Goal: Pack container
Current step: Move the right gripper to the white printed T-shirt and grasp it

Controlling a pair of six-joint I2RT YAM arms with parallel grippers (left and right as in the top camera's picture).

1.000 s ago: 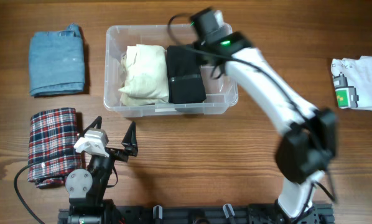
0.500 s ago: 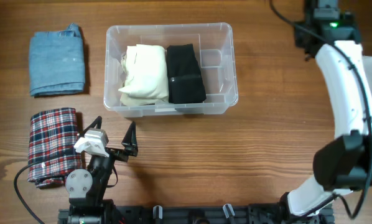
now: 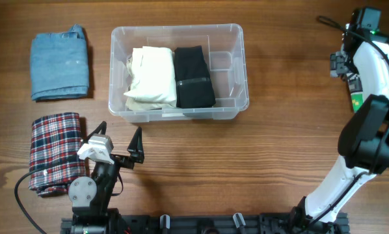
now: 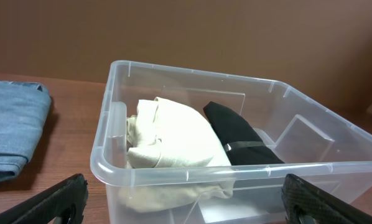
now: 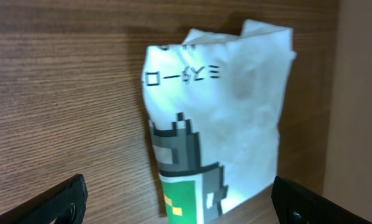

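Observation:
The clear plastic container [image 3: 116, 71] stands at the top middle of the table and holds a cream folded cloth [image 3: 149, 77] and a black folded cloth [image 3: 193, 77]; its right part has free room. It also shows in the left wrist view [image 4: 192, 171], close in front of my open, empty left gripper [image 4: 186, 202], which sits at the front left [image 3: 120, 140]. My right gripper [image 5: 180, 202] is open and empty, hovering above a white folded shirt with a pixel print [image 5: 220, 106] at the far right edge of the table; the arm mostly hides the shirt from overhead [image 3: 356, 99].
A folded blue denim cloth [image 3: 60, 62] lies at the top left. A folded red plaid cloth [image 3: 53, 153] lies at the front left, beside the left arm's base. The table's right edge runs just past the white shirt.
My right arm has swung from over the container to the far right and now hangs over the white shirt. The left arm and the cloths have not moved.

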